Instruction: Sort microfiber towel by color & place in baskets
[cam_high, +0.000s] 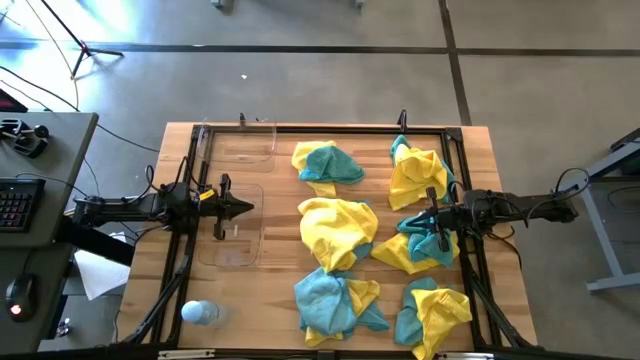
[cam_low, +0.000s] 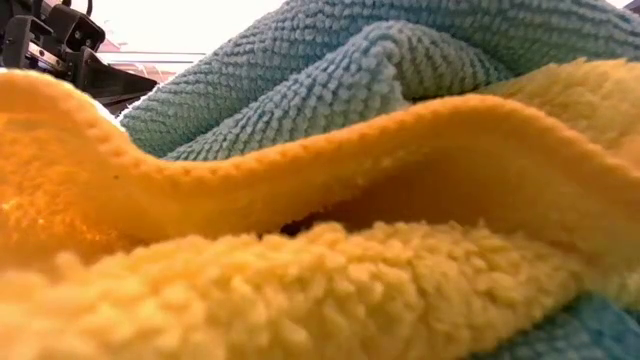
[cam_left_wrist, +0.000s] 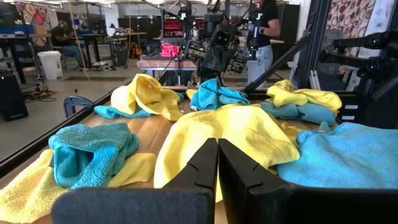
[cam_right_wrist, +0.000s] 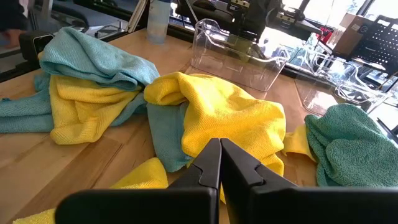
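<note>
Several crumpled heaps of microfiber towels, yellow and teal mixed, lie on the wooden table: (cam_high: 325, 163), (cam_high: 338, 232), (cam_high: 335, 302), (cam_high: 420, 172), (cam_high: 432, 316). Two clear baskets stand at the table's left, one at the far side (cam_high: 243, 145) and one nearer (cam_high: 232, 235). My left gripper (cam_high: 250, 208) is shut and points level over the nearer basket toward the towels (cam_left_wrist: 230, 134). My right gripper (cam_high: 405, 213) is shut above a right-hand heap (cam_high: 415, 252), pointing toward the baskets (cam_right_wrist: 239, 57). The low view is filled by a yellow towel (cam_low: 300, 290) with a teal one (cam_low: 350, 70) behind it.
A black metal frame (cam_high: 350, 128) runs around the table's work area. A small pale blue bottle (cam_high: 200, 313) stands at the near left corner. A desk with a keyboard (cam_high: 15, 205) lies beyond the left edge. People (cam_left_wrist: 264, 31) stand in the room behind the table.
</note>
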